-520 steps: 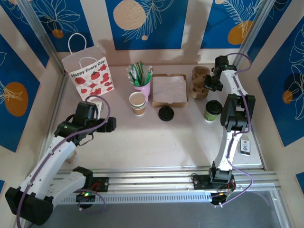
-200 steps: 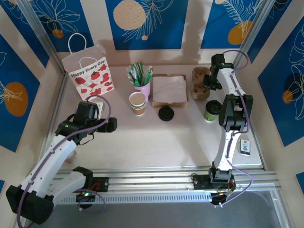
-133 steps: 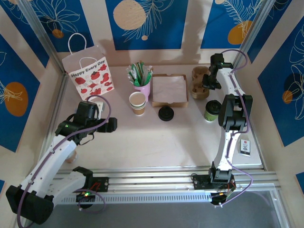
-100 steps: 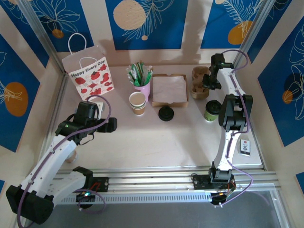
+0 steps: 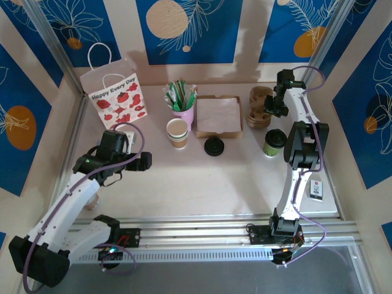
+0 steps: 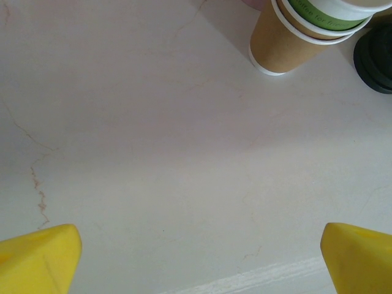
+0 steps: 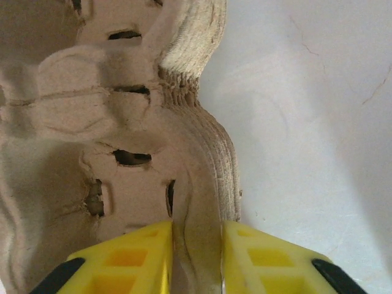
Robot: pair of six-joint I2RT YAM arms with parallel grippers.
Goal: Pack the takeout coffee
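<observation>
The takeout coffee (image 5: 274, 142), a green cup with a black lid, stands upright at the right, just in front of a stack of brown pulp cup carriers (image 5: 260, 107). My right gripper (image 5: 271, 110) is behind the coffee at that stack. In the right wrist view its yellow fingers (image 7: 197, 257) are shut on the carrier's (image 7: 122, 122) raised rim, one finger on each side. My left gripper (image 5: 142, 161) hovers open over bare table at the left, its fingertips (image 6: 43, 257) wide apart with nothing between them.
A strawberry paper bag (image 5: 114, 93) stands at the back left. A pink cup of sachets (image 5: 182, 101), a tan lidless cup (image 5: 177, 132), a napkin box (image 5: 218, 115) and a loose black lid (image 5: 214, 146) sit mid-table. A small card (image 5: 316, 188) lies near the right arm.
My right wrist has shifted slightly to the right at the carrier stack, and the stack has moved a little with it. The left arm has not moved.
</observation>
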